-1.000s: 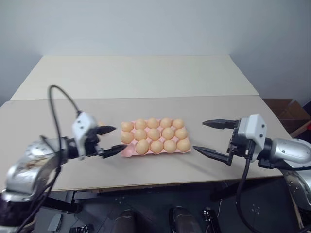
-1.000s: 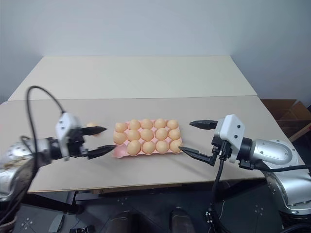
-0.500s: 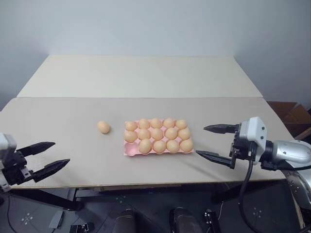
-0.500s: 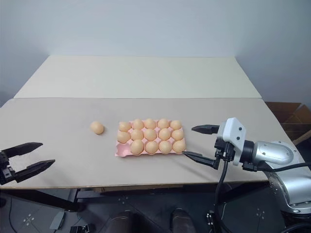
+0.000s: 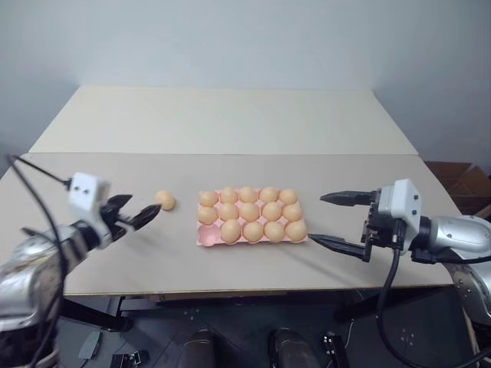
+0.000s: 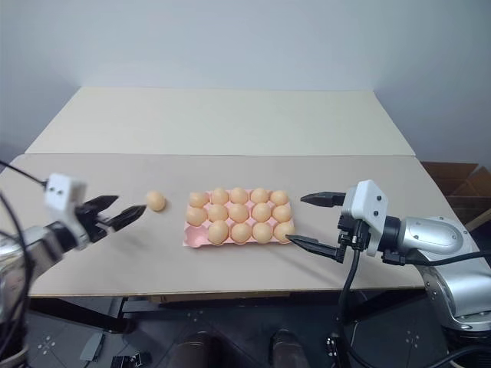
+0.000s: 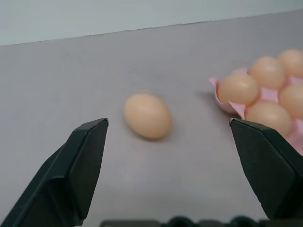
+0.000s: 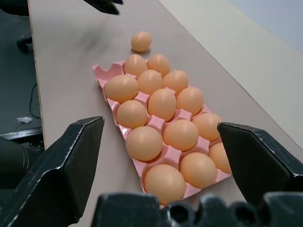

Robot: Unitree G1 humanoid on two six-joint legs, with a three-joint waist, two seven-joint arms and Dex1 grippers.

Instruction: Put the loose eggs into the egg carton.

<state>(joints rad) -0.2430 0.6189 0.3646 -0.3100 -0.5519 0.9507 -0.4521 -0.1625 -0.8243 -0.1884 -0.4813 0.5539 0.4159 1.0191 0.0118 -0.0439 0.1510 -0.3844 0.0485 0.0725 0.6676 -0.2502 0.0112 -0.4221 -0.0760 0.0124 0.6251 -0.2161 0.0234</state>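
Note:
One loose egg (image 5: 164,200), tan-orange, lies on the table just left of the egg carton (image 5: 201,239). The carton is a pale-pink tray holding several eggs; its near-left corner cup (image 8: 104,74) is bare. My left gripper (image 5: 138,209) is open, low over the table just left of the loose egg and pointing at it. In the left wrist view the egg (image 7: 147,116) lies ahead between the two fingers, apart from both. My right gripper (image 5: 317,218) is open, just right of the carton, and holds nothing.
The carton sits on the near beige table (image 5: 100,253), about midway from front to back. A second table (image 5: 222,115) adjoins behind. A cardboard box (image 5: 460,170) stands on the floor at the far right.
My left gripper left the carton's left edge, swung far out to the left, then came back toward the loose egg. That egg, hidden behind the gripper at first, now shows. The right gripper stayed.

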